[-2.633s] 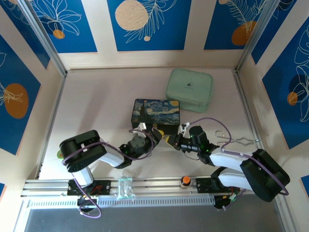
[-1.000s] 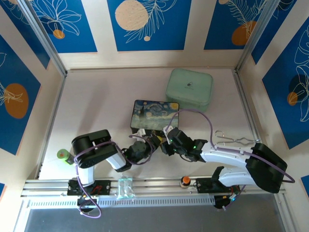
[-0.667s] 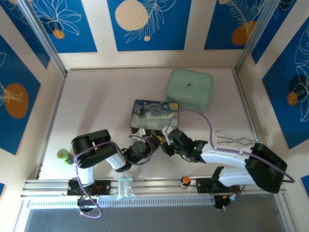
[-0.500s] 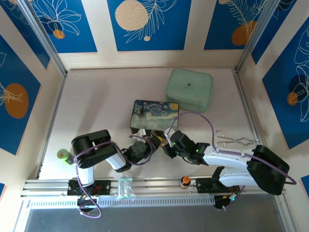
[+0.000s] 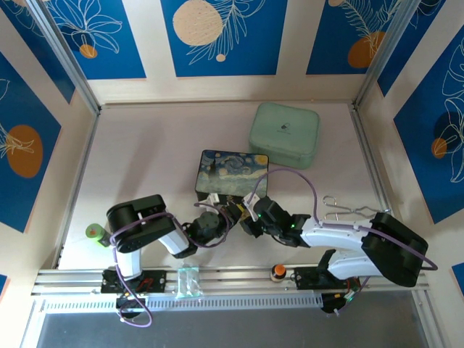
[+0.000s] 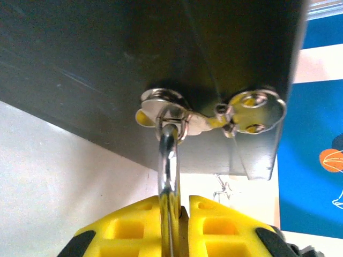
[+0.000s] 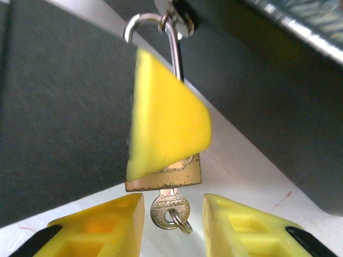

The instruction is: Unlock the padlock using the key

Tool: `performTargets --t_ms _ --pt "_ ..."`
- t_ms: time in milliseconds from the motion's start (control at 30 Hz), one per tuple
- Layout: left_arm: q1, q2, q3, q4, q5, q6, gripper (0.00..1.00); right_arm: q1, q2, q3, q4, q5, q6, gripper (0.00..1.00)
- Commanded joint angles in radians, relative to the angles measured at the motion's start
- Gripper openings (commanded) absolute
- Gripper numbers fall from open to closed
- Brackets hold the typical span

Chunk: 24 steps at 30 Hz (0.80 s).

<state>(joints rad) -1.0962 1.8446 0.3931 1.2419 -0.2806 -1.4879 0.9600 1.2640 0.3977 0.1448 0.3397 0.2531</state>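
Padlock (image 7: 171,175): hangs by its shackle on the hasp (image 6: 214,115), at the 6 o'clock side of the painted box (image 5: 233,170).
Key (image 7: 170,210): sits in the padlock's bottom.
Left gripper (image 6: 179,206): clamped on the padlock.
Right gripper (image 7: 172,206): fingers apart, at 3 and 9 o'clock of the key.

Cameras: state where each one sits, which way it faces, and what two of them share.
Top external: above and behind the arms, facing down at the table; left arm and right arm meet by the painted box.
Left wrist: on the left arm, facing the padlock hooked through the box's clasp; the left tool is clamped on its loop.
Right wrist: on the right arm, facing the key in the padlock; the right tool stands open either side.
Shared: both wrist views show the loop in the clasp.
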Motion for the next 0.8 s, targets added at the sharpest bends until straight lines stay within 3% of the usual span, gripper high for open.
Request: performTargets --t_ms 0,133,267,600,767 --pt "-0.010 -0.036 -0.003 0.047 0.019 -0.005 0.00 0.021 0.026 0.029 0.000 0.070 -0.025 0.32" --pt "-0.011 -0.043 0.005 0.033 0.027 -0.002 0.00 0.019 0.028 0.023 0.051 0.077 -0.027 0.23" --pt "-0.011 -0.048 -0.002 0.022 0.027 0.002 0.00 0.003 0.014 0.017 0.106 0.005 -0.031 0.15" --pt "-0.011 -0.050 -0.028 0.014 0.034 0.002 0.00 -0.216 -0.042 -0.062 0.271 -0.583 0.096 0.09" --pt "-0.011 -0.058 -0.038 0.011 0.026 0.011 0.00 -0.280 -0.099 -0.094 0.266 -0.664 0.148 0.08"
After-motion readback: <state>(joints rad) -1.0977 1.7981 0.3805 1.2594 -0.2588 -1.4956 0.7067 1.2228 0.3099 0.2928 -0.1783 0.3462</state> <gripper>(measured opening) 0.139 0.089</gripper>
